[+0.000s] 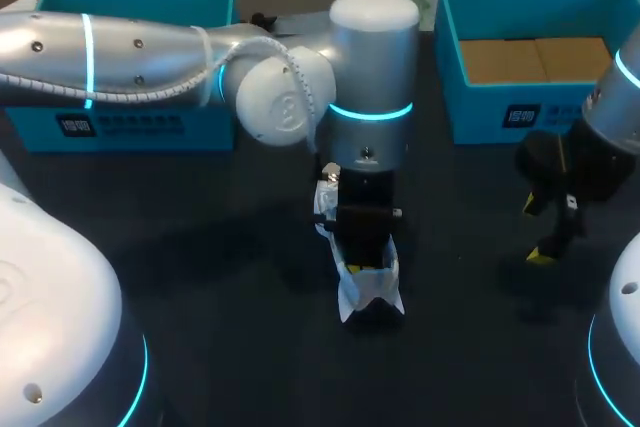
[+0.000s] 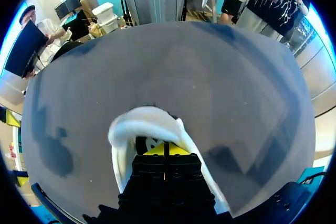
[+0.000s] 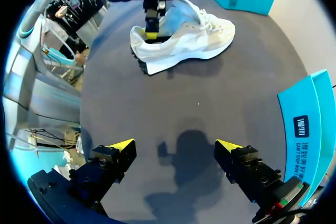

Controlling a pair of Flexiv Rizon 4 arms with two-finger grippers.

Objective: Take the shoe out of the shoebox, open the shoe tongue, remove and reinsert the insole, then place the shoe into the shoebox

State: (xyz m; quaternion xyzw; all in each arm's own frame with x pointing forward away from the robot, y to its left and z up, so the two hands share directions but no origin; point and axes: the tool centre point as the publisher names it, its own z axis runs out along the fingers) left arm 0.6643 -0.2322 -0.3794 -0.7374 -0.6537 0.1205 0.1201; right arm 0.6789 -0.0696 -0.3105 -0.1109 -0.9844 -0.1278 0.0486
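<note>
While the left teal box (image 1: 130, 122) sits at the back left of the dark table (image 1: 200, 277), partly hidden behind my left arm (image 1: 150, 52), that arm lies across to the middle, where the left gripper (image 2: 165, 150) points down into the white shoe (image 3: 184, 38). From overhead I see little more than the wrist and some white upper poking out beneath it. The left wrist camera fills this in: the two yellow tips are pressed together inside the heel opening, with the white collar curving around them. I cannot tell whether anything thin is pinched between them. The right wrist camera gives the only full view of the shoe. It stands on its sole on the table, outside both boxes, laces up, with the left gripper planted at its heel end. Further right, the right teal box (image 1: 540, 57) stands at the back of the table, and only the overhead view shows the brown cardboard inside it. At the far right, the right gripper (image 3: 173, 148) hangs above bare tabletop, well apart from the shoe and beside that box's wall. Its fingers are spread wide with nothing between them, and its shadow lies on the table ahead.
</note>
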